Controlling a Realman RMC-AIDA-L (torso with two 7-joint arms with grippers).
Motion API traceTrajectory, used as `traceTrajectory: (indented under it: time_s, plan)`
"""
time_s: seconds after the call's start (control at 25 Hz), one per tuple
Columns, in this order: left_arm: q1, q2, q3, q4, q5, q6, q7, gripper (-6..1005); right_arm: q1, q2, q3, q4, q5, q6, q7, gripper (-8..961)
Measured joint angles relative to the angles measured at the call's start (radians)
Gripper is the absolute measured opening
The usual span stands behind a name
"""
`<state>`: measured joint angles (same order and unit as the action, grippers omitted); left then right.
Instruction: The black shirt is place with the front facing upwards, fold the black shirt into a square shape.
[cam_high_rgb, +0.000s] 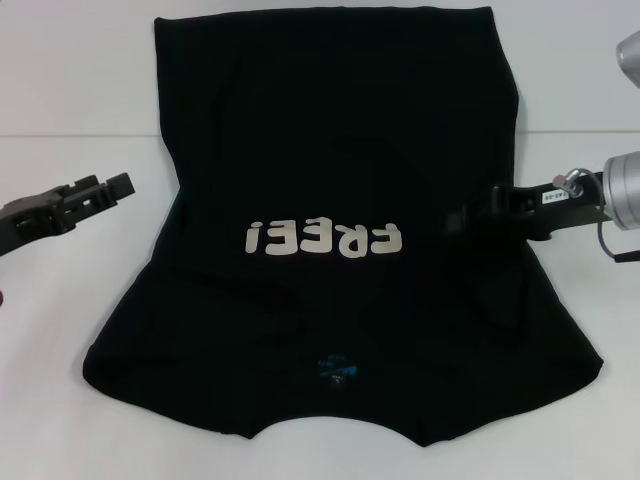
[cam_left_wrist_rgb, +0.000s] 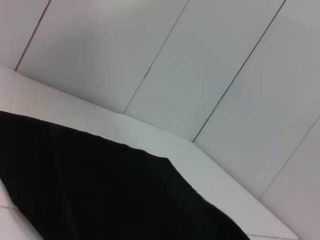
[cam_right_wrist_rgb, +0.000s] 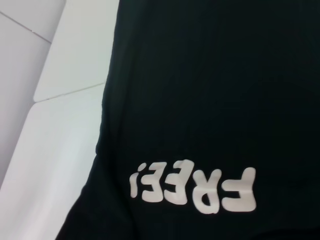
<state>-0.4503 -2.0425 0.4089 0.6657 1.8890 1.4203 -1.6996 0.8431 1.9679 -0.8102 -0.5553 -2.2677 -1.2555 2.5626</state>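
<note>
Here the black shirt (cam_high_rgb: 340, 170) lies flat, front up, on the white table (cam_high_rgb: 70, 90), collar toward the robot, and its white "FREE!" lettering (cam_high_rgb: 325, 238) reads upside down in the head view. The left gripper (cam_high_rgb: 125, 185) hovers just beside the shirt's left edge; its fingers are open. The right gripper (cam_high_rgb: 470, 215) reaches over the shirt's right side, its state unclear.

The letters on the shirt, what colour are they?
White, on the black shirt. The letters show best in the right wrist view.
</note>
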Motion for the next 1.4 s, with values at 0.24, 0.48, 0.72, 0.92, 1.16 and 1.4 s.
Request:
traceTrajectory:
  time_s: [0.24,0.48,0.72,0.92,1.16,1.4]
  plan:
    - [-0.005,-0.001,0.006,-0.001,0.001,-0.002,0.002,725,-0.002,0.009,0.01,0.016,0.03,0.006,0.053,208]
    - [-0.003,-0.002,0.005,-0.006,0.001,-0.002,0.014,725,-0.005,0.004,0.011,0.027,0.082,0.002,0.049,525]
    - [0.002,-0.003,0.002,-0.006,0.004,0.003,0.014,725,-0.053,-0.023,0.012,0.02,0.083,-0.017,0.053,781]
    - [0.003,-0.003,0.0,-0.006,0.006,0.005,0.014,725,-0.078,-0.049,0.006,0.027,0.076,-0.024,0.079,843]
    - [0.007,-0.006,0.001,-0.008,0.005,0.005,0.014,725,-0.032,-0.037,-0.002,0.051,-0.018,0.091,0.074,918]
    - [0.019,-0.01,0.0,-0.009,0.001,0.006,0.014,725,0.043,-0.003,-0.006,0.094,-0.067,0.266,0.017,917]
